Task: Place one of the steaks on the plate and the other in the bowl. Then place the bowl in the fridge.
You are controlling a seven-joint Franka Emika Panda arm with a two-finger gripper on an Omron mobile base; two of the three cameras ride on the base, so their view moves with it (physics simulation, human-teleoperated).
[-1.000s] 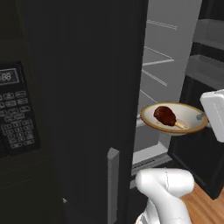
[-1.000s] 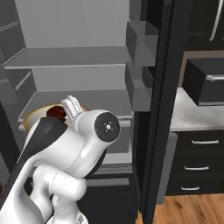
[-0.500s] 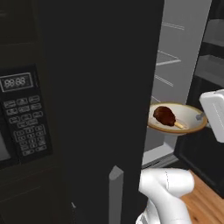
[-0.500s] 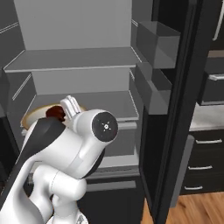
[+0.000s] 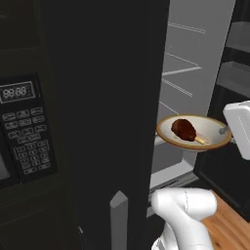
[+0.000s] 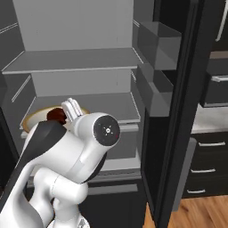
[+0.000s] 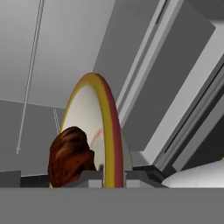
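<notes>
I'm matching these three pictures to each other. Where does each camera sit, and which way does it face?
Left base view: behind the arm's left, facing the open fridge; white arm at lower right, bowl with drumstick.
Right base view: behind its right, facing fridge shelves; arm at lower left.
Hand view: on the hand, along the jaws shut on the bowl's rim.
All share bowl and drumstick.

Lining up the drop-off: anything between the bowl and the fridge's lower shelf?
Nothing: in the right base view the bowl with its drumstick hangs in front of the fridge's lower shelf, which is bare.
</notes>
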